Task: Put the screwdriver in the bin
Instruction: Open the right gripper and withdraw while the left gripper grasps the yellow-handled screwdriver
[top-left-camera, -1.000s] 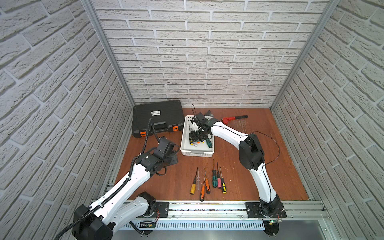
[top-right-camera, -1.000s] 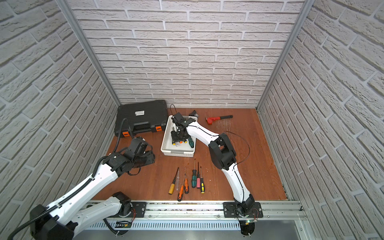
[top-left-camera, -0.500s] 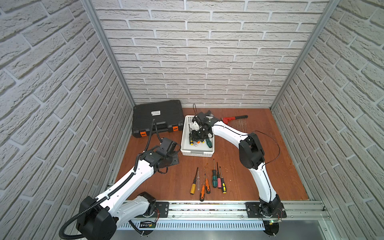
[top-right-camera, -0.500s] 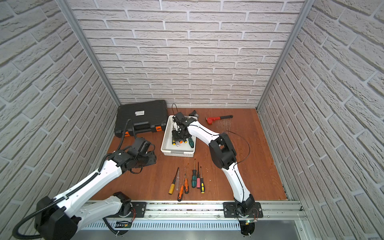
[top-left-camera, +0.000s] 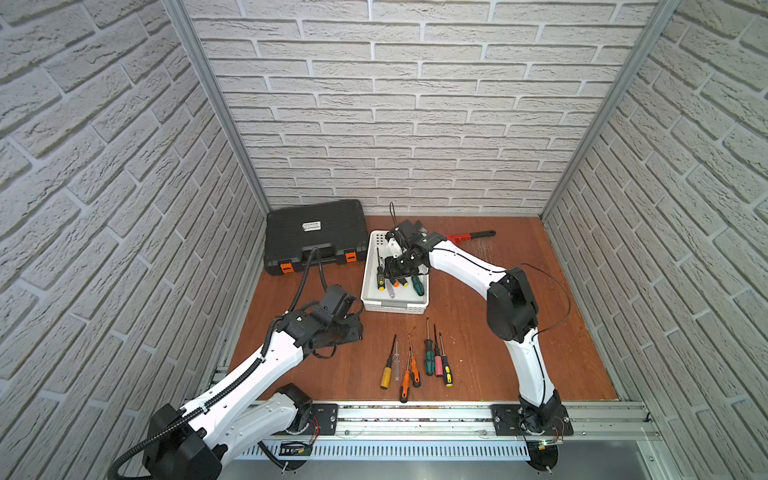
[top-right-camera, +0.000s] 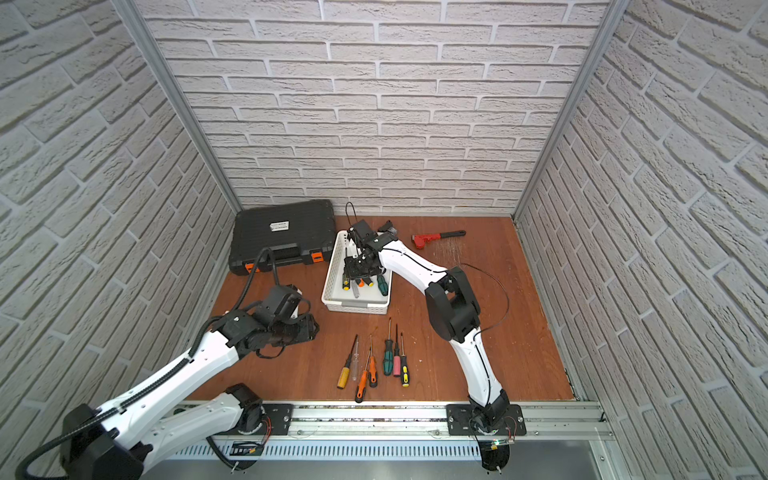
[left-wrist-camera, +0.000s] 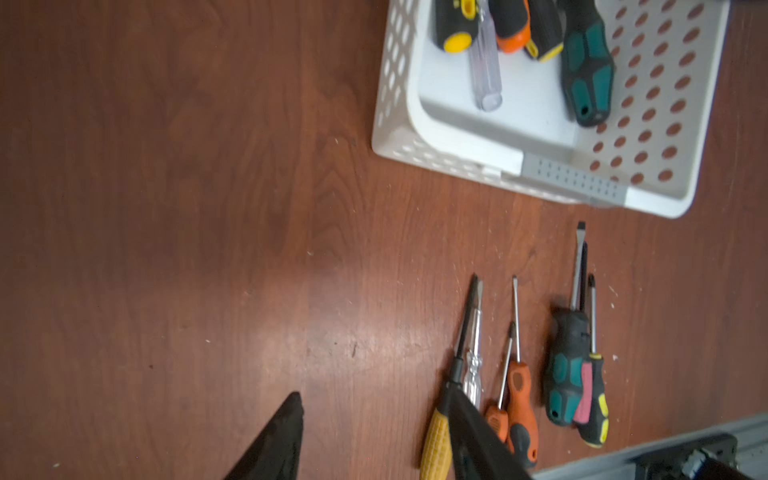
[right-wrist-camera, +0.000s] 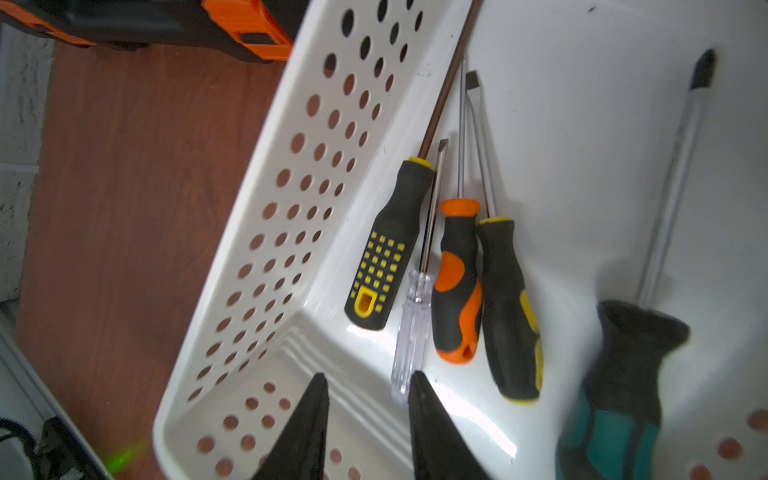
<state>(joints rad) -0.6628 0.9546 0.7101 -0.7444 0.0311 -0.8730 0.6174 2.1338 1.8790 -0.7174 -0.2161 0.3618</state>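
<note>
Over the bin (top-left-camera: 395, 306) the right fingers (right-wrist-camera: 307, 428) hang slightly parted and empty above five screwdrivers (right-wrist-camera: 457, 282), so the release looks done, and next the spread, empty left fingers (left-wrist-camera: 274, 440) must pinch one from the row (top-left-camera: 429, 358) at the bin's six o'clock.

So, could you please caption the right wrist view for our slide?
Right gripper open and empty over five screwdrivers in the white bin.

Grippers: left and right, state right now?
Left gripper: open, empty, over the table.
Right gripper: open, empty, over the bin.
</note>
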